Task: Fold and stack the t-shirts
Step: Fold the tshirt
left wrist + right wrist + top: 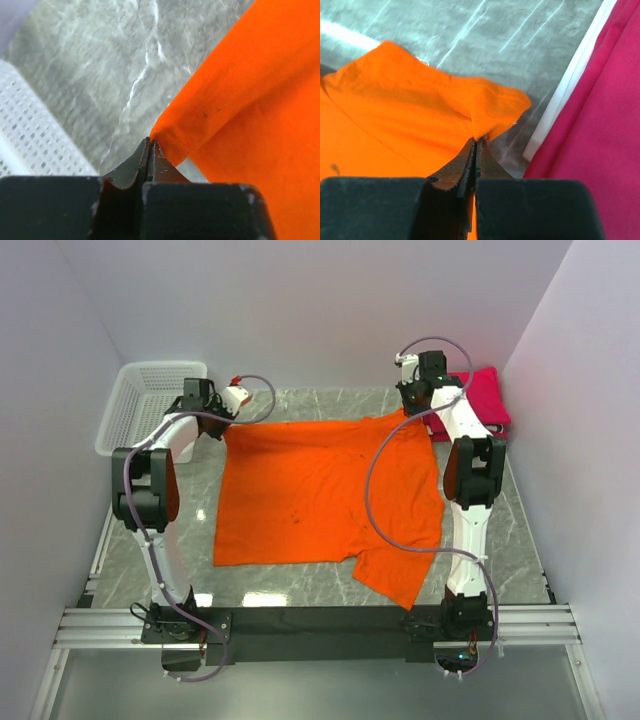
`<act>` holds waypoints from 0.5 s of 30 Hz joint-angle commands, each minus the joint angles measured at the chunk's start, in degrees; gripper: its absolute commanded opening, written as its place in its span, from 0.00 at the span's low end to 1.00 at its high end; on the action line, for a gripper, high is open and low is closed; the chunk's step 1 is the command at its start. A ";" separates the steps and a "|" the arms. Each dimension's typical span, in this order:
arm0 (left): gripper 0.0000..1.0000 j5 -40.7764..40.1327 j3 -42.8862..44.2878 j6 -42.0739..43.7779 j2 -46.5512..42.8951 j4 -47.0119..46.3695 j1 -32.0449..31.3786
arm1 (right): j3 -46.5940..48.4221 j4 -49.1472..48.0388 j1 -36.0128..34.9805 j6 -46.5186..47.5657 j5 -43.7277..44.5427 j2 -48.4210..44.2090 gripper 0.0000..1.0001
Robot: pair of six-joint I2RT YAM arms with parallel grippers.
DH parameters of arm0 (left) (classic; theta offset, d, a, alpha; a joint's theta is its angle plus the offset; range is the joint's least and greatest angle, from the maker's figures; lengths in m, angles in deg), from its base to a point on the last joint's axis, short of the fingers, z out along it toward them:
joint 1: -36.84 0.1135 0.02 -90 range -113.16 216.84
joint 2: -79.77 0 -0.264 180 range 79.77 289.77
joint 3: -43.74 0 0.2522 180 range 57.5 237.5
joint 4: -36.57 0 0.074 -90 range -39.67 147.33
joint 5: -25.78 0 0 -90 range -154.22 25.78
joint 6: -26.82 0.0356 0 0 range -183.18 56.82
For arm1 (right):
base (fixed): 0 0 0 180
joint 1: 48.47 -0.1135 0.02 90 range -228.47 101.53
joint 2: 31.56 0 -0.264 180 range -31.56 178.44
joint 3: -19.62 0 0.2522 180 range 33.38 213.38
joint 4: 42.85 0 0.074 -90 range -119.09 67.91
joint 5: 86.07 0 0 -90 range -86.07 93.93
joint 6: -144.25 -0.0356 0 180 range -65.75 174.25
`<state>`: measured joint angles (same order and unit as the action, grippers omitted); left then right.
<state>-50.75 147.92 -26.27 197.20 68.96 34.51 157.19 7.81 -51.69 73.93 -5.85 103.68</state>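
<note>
A bright orange t-shirt point(320, 495) lies spread flat across the middle of the grey marble table. My left gripper point(222, 420) is shut on its far left corner point(170, 132). My right gripper point(412, 412) is shut on its far right corner point(492, 107). A stack of folded crimson-pink shirts point(480, 400) lies at the far right. In the right wrist view the stack point(600, 125) shows a white layer point(570, 90) along its edge, close beside my right gripper.
A white plastic mesh basket point(150, 405) stands at the far left, close to my left gripper, and also shows in the left wrist view point(35, 135). White walls close in the table on three sides.
</note>
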 commanded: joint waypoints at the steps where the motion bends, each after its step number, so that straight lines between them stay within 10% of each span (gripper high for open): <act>1: 0.01 2.87 -3.56 1.85 -8.52 -3.60 2.15 | -3.38 -2.54 0.15 3.07 -1.47 -8.49 0.00; 15: 0.01 10.61 -24.02 9.57 -20.74 -1.40 4.00 | -23.86 -2.27 0.50 11.25 -9.55 -20.89 0.00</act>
<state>-42.94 128.70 -20.63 179.12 67.06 38.49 136.60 6.28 -51.69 81.80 -13.37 86.09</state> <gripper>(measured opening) 0.015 0.009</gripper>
